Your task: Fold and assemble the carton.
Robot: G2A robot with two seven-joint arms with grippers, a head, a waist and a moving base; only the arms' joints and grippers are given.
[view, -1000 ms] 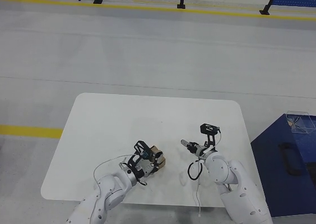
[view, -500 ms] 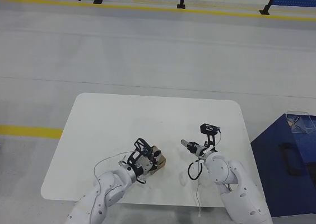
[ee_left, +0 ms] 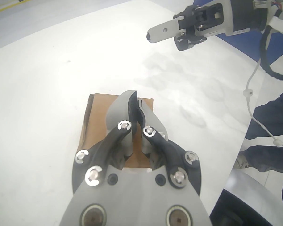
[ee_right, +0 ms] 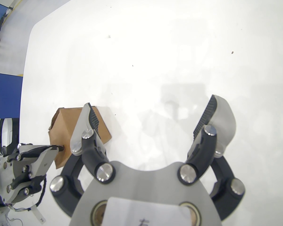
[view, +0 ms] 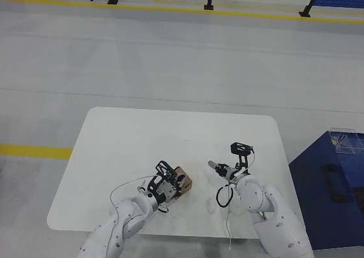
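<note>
Left tool (ee_left: 135, 98) tilted down, tight on carton (ee_left: 96, 115) wall (right tool (ee_right: 151, 105) nearby, spread wide).

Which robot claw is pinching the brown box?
The left gripper, shut on the carton. The right gripper is open and apart from it.

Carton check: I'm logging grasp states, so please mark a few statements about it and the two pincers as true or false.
1. The left pincer is shut on the carton. True.
2. The right pincer holds the carton. False: it is open over the bare table, apart from the carton.
3. The carton is brown. True.
4. Two cartons are on the table. False: there is only one.
</note>
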